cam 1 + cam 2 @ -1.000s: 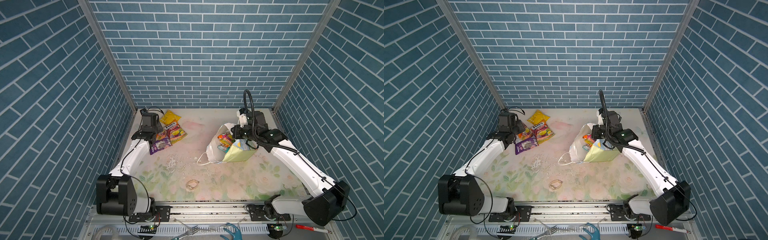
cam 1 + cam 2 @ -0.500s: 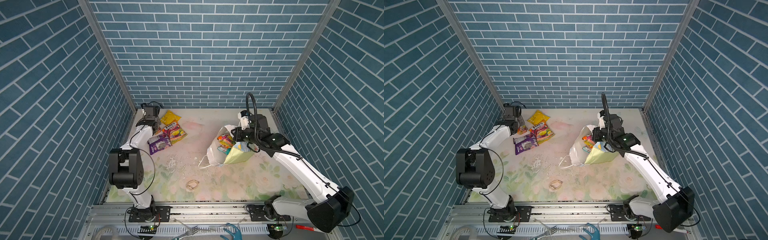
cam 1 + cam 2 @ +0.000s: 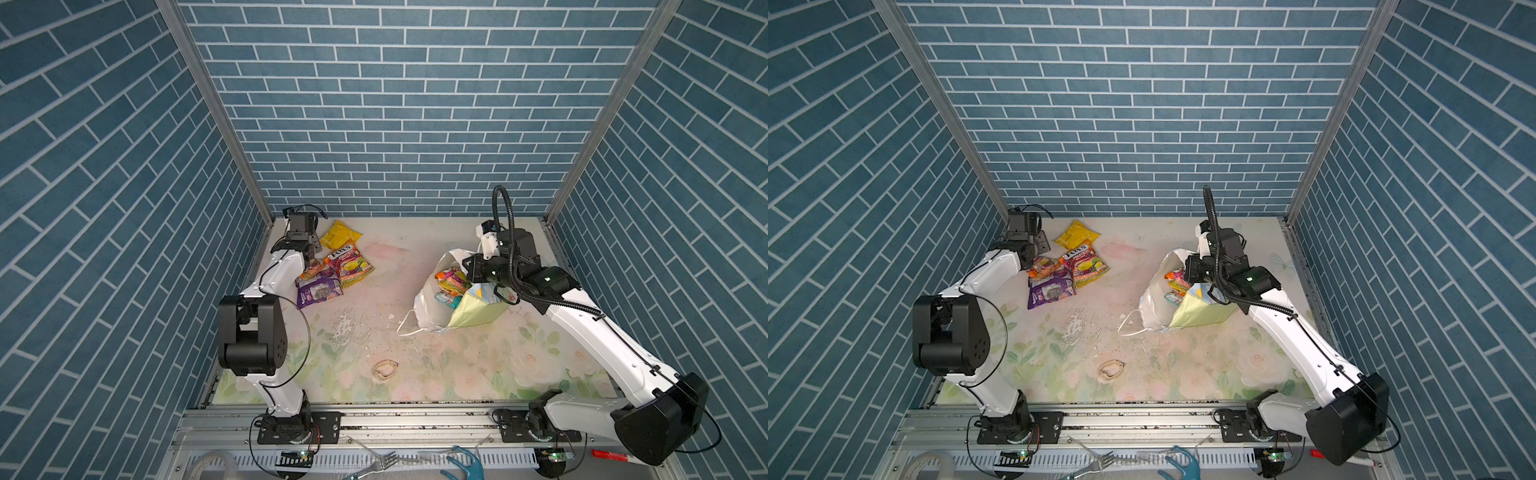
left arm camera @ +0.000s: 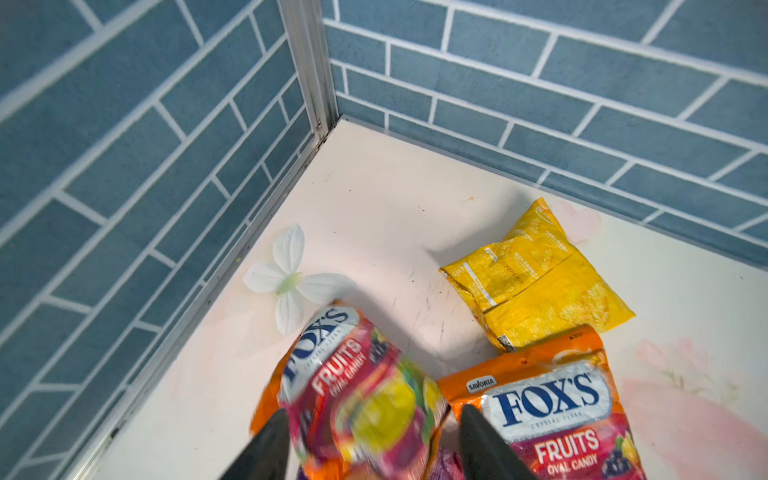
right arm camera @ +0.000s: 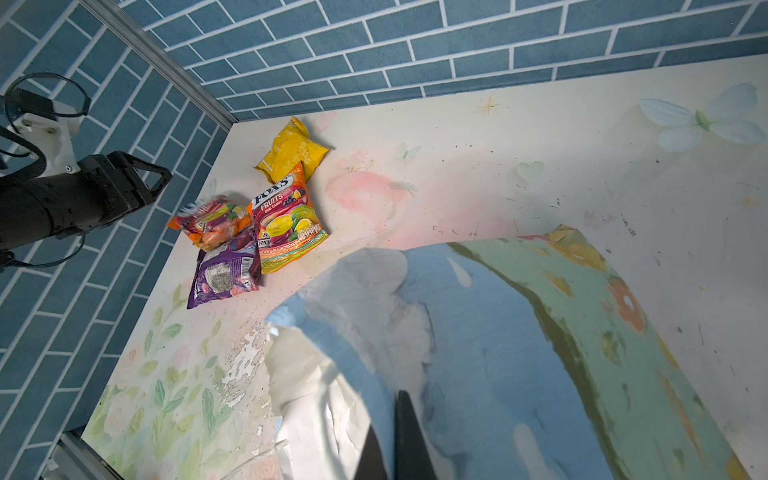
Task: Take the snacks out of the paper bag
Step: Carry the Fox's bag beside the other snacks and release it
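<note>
The paper bag (image 3: 430, 303) lies tipped on its side right of centre, its white inside facing left, with several snacks (image 3: 451, 282) showing in its mouth. My right gripper (image 5: 390, 415) is shut on the bag's upper wall (image 5: 498, 332). At the back left lie a yellow packet (image 3: 338, 235), a FOX'S packet (image 3: 351, 264) and a purple packet (image 3: 318, 291). My left gripper (image 4: 374, 409) hangs open above this pile. A second FOX'S packet (image 4: 353, 395), blurred, sits loose below its spread fingers (image 4: 272, 444), touching neither.
The left wall and back corner post (image 4: 309, 83) stand close to the left gripper. The bag's white string handle (image 3: 405, 326) trails toward the front. A small tan loop (image 3: 385, 369) and flaked paint (image 3: 345, 328) lie mid-table. A fork (image 3: 374, 461) lies beyond the front rail.
My left gripper has opened and let go of the second FOX'S packet, which drops onto the pile at the back left. The right gripper keeps its hold on the bag.
</note>
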{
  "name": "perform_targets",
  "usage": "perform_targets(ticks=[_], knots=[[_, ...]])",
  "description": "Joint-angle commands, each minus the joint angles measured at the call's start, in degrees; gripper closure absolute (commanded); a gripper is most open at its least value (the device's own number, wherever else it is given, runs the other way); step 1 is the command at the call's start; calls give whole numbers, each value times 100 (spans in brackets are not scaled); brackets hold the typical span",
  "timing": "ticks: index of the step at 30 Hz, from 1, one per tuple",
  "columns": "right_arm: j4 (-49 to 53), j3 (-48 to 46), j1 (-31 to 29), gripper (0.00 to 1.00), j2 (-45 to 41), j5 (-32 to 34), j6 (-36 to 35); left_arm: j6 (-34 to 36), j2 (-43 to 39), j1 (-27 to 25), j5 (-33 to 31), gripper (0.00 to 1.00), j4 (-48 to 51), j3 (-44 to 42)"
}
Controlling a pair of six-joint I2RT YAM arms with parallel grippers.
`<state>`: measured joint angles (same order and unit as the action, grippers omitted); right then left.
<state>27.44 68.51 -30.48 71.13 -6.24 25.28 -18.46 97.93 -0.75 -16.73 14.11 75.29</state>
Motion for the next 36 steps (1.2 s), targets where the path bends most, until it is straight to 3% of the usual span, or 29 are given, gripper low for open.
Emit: perform_targets(ticks=[1, 9, 13, 15, 21, 24, 31, 36], knots=[[-308, 66, -15, 100, -108, 83, 135, -96, -360, 31, 436, 15, -73, -176], [-274, 75, -8, 100, -82, 220, 118, -355, -1244, 7, 888, 1, -207, -745], [-274, 83, -11, 100, -49, 232, 118, -478, -1745, -86, 1070, 0, -181, -924], [-315, 38, -11, 100, -47, 324, 93, -670, -2070, -199, 1548, 0, -205, -1025], [-244, 0, -11, 100, -17, 673, 87, -581, -2842, -1228, 1642, 0, -92, -1088], [-229, -15, -10, 100, -2, 676, 91, -582, -3026, -1473, 1730, 1, 132, -1142], [-38, -57, -8, 100, 15, 790, 66, -795, -3433, -1586, 1828, 0, -82, -1842], [2, -83, -11, 100, 23, 782, 29, -956, -3460, -1586, 2260, 0, -171, -1974]])
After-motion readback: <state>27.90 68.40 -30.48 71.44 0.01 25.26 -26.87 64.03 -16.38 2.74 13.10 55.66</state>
